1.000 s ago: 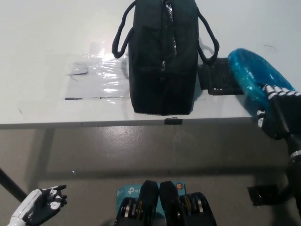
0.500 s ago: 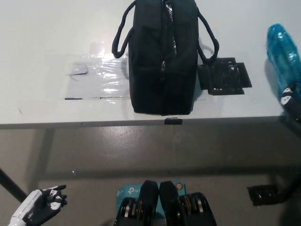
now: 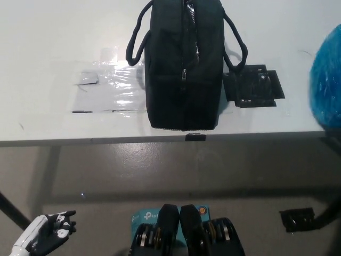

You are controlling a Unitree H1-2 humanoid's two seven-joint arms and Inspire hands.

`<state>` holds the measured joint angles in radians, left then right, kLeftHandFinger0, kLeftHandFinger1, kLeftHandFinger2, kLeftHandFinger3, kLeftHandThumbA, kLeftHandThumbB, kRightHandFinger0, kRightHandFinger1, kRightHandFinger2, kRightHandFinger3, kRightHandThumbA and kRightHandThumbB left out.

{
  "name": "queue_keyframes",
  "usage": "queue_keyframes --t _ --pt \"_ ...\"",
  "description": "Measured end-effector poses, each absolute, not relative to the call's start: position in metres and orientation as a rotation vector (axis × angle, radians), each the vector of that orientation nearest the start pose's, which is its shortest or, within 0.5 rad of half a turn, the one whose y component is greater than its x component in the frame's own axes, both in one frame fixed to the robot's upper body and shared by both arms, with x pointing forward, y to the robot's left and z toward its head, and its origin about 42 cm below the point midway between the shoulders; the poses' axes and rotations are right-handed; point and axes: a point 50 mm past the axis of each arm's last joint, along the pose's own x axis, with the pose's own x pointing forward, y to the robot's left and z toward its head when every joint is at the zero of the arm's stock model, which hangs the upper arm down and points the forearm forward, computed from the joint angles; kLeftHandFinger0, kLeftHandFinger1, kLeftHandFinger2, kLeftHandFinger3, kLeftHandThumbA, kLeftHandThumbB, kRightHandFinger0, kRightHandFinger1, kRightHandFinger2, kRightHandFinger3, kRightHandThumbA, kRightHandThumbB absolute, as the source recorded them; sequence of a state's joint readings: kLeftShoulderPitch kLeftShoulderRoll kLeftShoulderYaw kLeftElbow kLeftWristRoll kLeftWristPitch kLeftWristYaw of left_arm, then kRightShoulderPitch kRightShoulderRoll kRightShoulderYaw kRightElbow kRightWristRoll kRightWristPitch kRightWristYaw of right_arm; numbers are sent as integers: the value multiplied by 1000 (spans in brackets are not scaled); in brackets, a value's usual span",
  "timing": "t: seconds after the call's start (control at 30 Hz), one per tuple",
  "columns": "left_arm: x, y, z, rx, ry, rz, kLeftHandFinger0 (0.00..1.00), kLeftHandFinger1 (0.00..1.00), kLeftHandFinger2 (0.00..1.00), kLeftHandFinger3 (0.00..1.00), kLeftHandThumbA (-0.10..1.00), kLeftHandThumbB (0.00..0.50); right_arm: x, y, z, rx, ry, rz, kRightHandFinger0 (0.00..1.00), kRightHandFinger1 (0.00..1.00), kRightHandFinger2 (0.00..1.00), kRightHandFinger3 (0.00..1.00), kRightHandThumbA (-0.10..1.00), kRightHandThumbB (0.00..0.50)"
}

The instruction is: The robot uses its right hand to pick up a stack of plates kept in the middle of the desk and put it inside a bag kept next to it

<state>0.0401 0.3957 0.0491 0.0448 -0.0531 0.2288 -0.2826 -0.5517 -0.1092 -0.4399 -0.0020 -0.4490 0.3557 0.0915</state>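
The stack of blue plates [image 3: 326,80] fills the right edge of the head view, large and blurred, raised above the desk and partly cut off by the frame. My black right hand does not show; whatever holds the plates is hidden or out of frame. The black bag [image 3: 185,64] stands upright in the middle of the white desk [image 3: 48,48], its handles hanging to either side, left of the plates and apart from them. My white left hand [image 3: 49,236] rests low at the lower left, below the desk, holding nothing.
A black flat marker plate [image 3: 253,86] lies on the desk just right of the bag. A shiny taped patch [image 3: 109,88] lies to its left. The desk's front edge [image 3: 106,141] runs across the middle. A dark object [image 3: 297,220] sits on the floor.
The blue plates went from the desk beside the black marker plate up and out to the right edge, now looming larger. The right hand has left the picture. Bag and left hand are unmoved.
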Motion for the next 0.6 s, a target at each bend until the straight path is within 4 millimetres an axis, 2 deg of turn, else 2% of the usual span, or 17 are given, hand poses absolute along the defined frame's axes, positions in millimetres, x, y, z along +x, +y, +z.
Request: queue_keyframes --t 0.03,0.1,0.13,0.23,0.27,0.33,0.37,0.4,0.5,0.53,0.6 --pt "264 352 85 289 344 -177 794 815 877 945 -100 226 416 -323 272 -310 -115 -400 0 0 152 435 -100 67" --pt "264 352 85 289 344 -178 786 803 863 937 -100 237 422 -317 282 -236 -130 -380 0 0 184 479 -100 36" --pt "264 352 85 289 344 -178 785 801 861 936 -100 237 426 -314 288 -202 -142 -368 0 0 185 480 -100 36" --pt "264 352 85 289 343 -178 801 818 872 941 -100 230 435 -303 310 -122 -185 -324 0 0 194 547 -100 97" --pt "264 352 85 290 344 -178 802 816 867 933 -100 228 438 -300 318 -103 -201 -306 0 0 190 522 -100 112" --pt "264 352 85 291 344 -178 796 810 863 928 -100 231 444 -293 339 -67 -245 -266 0 0 159 405 -100 167" --pt "264 352 85 292 343 -178 788 803 857 928 -100 227 448 -289 350 -55 -269 -247 0 0 187 399 -100 188" --pt "265 352 86 292 343 -178 784 800 854 928 -100 223 450 -285 359 -45 -288 -230 0 0 233 432 -100 196" --pt "265 352 86 295 341 -179 770 789 846 923 -100 237 456 -275 384 -29 -341 -196 0 0 263 459 -100 180" --pt "265 352 86 295 341 -179 775 799 855 929 -100 236 457 -272 392 -29 -356 -185 0 0 268 463 -100 193" --pt "265 352 86 296 341 -179 787 809 867 942 -100 227 461 -266 408 -26 -383 -167 0 0 179 313 -100 206"
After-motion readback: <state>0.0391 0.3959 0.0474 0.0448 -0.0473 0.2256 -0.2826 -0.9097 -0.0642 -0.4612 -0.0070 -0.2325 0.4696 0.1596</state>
